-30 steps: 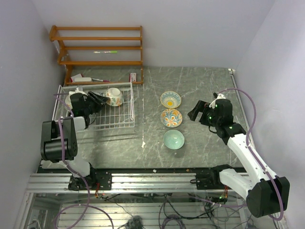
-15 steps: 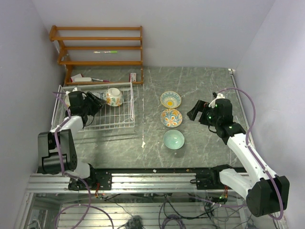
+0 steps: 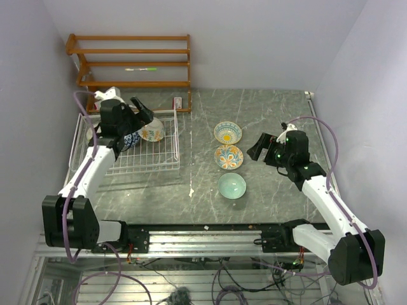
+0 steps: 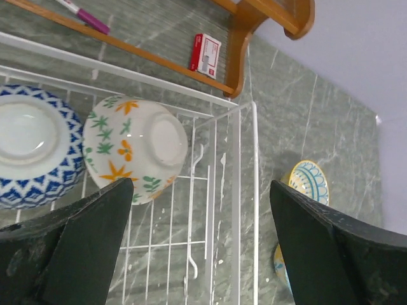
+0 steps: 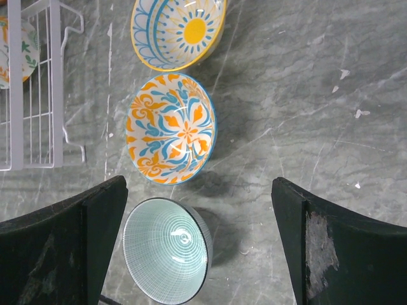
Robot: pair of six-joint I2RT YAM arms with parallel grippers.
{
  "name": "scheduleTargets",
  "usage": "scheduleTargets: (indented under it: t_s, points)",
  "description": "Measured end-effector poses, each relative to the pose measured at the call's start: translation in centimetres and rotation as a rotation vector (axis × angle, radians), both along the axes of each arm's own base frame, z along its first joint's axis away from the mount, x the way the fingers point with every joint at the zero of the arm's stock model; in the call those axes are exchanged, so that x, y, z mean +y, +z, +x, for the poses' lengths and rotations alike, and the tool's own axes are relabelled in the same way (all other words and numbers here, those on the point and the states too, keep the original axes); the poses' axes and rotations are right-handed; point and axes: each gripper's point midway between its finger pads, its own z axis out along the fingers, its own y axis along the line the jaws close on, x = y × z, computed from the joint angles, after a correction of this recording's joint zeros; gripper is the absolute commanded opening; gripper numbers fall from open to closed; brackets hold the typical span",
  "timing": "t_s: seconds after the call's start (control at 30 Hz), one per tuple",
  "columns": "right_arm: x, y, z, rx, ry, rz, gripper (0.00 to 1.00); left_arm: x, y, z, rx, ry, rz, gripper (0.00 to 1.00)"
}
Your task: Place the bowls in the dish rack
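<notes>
I log right end effector [image 3: 257, 146], jaws wide, empty; orange-blue bowl [image 3: 228, 156] at its 9 o'clock, this arm the nearer

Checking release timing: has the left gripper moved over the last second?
Yes. The left gripper has shifted from mid dish rack toward its far rim, nearer the wooden shelf.

six bowls [image 4: 32, 149] [image 4: 137, 149] [image 5: 180, 28] [image 5: 170, 127] [image 5: 165, 248] visible; one dish rack [image 3: 152, 159]; one wooden shelf [image 3: 133, 83]; one small red-white box [image 4: 205, 52].
</notes>
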Motion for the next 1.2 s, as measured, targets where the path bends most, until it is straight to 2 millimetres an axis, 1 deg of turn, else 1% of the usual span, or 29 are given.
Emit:
scheduleTargets:
  t_s: [0.07,0.13,0.27,0.4,0.5,0.6,0.73,0.8,0.93,1.07,1.2]
  points:
    - [0.2,-0.1,-0.1,0.004,0.010,0.005,0.98,-1.1,0.0,0.4,0.006,-0.021,0.037,0.99]
    - [0.3,0.0,-0.1,0.005,0.017,0.009,0.99,-2.2,-0.6,1.1,0.027,-0.040,0.081,0.99]
    - [0.6,0.5,0.0,-0.005,0.031,0.019,1.00,-3.4,-2.8,2.6,0.102,-0.054,0.184,0.99]
    - [1.0,0.7,-0.1,-0.006,0.053,0.031,1.00,-4.2,-4.4,3.7,0.158,-0.038,0.303,0.99]
    - [1.2,0.6,-0.2,-0.001,0.065,0.038,1.00,-5.0,-4.7,3.9,0.180,-0.025,0.396,1.00]
    - [1.4,0.5,-0.3,0.006,0.073,0.042,1.00,-5.4,-4.4,4.1,0.186,-0.003,0.478,0.98]
    - [1.5,0.1,-0.2,0.016,0.084,0.043,1.00,-5.7,-3.4,5.1,0.186,0.042,0.583,0.97]
    - [1.6,0.0,-0.2,0.017,0.087,0.042,1.00,-5.7,-3.6,5.3,0.197,0.059,0.620,0.97]
    - [1.6,0.0,-0.1,0.014,0.092,0.039,1.00,-5.4,-4.9,5.5,0.246,0.086,0.695,0.96]
    - [1.6,-0.1,0.0,0.012,0.097,0.033,1.00,-4.7,-6.5,5.1,0.299,0.098,0.748,0.95]
    - [1.6,-0.2,0.0,0.013,0.099,0.029,1.00,-4.6,-7.3,5.1,0.327,0.095,0.769,0.95]
